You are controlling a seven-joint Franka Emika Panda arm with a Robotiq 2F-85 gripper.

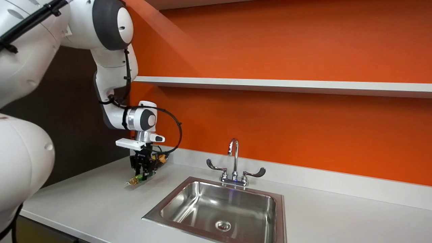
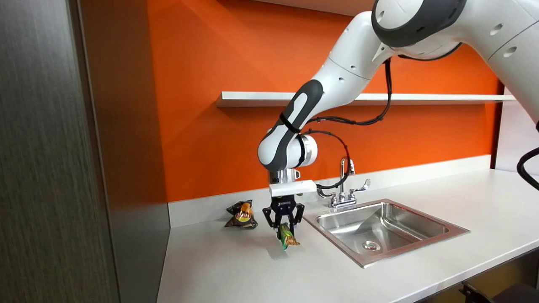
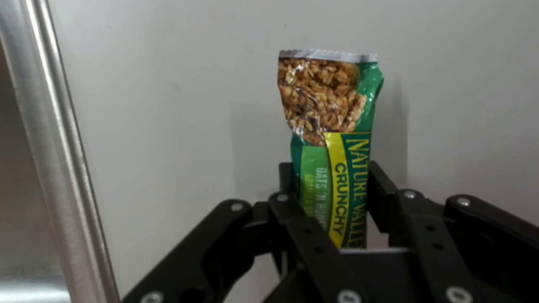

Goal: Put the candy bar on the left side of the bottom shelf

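Under orange wall (image 1: 303, 131), broad counter (image 2: 210, 269); robot arm (image 2: 334, 80) in front of bottom shelf (image 2: 433, 99) in an exterior view; then sink (image 1: 243, 206), faucet (image 1: 235, 168) behind. Just beside sink, gripper (image 2: 285, 231) near dark snack bag (image 2: 243, 215), pinched tight on candy bar (image 3: 330, 147), at or just above counter.

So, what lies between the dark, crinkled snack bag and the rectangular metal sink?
In an exterior view, the black two-fingered gripper appears between the bag and the sink, holding the green-wrapped oblong candy bar.
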